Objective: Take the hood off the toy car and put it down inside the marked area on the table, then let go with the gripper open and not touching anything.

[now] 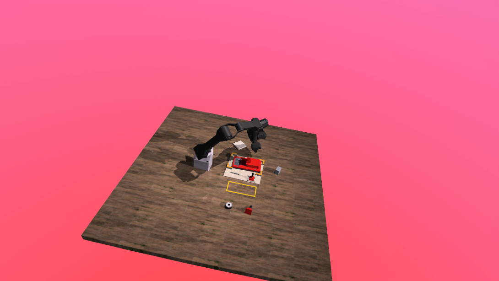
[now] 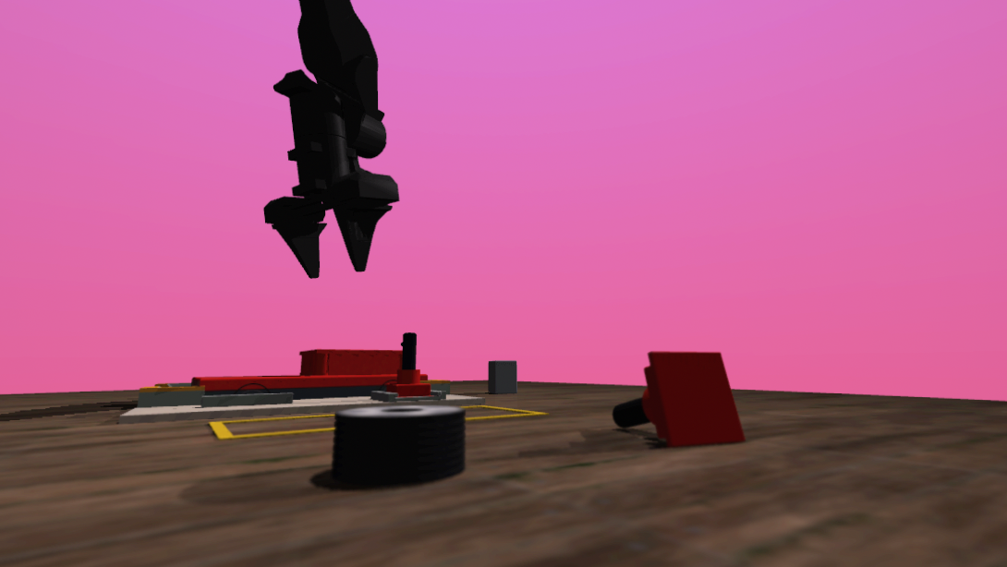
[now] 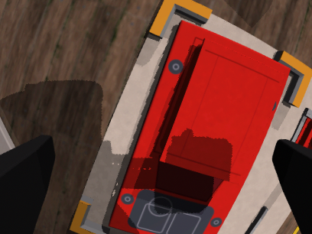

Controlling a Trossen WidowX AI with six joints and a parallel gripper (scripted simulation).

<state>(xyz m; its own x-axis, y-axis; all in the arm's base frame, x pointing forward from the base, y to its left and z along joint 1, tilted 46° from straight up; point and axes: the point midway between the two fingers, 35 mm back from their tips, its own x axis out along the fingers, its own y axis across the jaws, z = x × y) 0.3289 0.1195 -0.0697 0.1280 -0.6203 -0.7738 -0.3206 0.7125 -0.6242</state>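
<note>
Spread wide with nothing between them, the jaws of the gripper (image 2: 334,271) hang high in the air above the toy car (image 1: 247,164), pointing straight down at it. From the wrist view both dark fingers frame the car from either side, well clear of it.

The car is red and sits on a pale base plate (image 1: 233,172) with orange corner brackets (image 3: 180,7), near the middle of the wooden tabletop (image 1: 157,209). I cannot tell for certain which panel is the hood; a grey recessed part (image 3: 168,218) shows at one end of the body. No writing, brand or label can be read on anything.

Just beside the plate, toward the near edge of the table, lies the yellow-outlined marked area (image 1: 241,188). Nearer still to that edge are a black wheel (image 2: 398,443) and a tipped red block (image 2: 694,397) with a black stub. A small grey cube (image 1: 277,170) stands toward the right edge, and a flat white piece (image 1: 240,144) lies toward the far edge by the arm.
</note>
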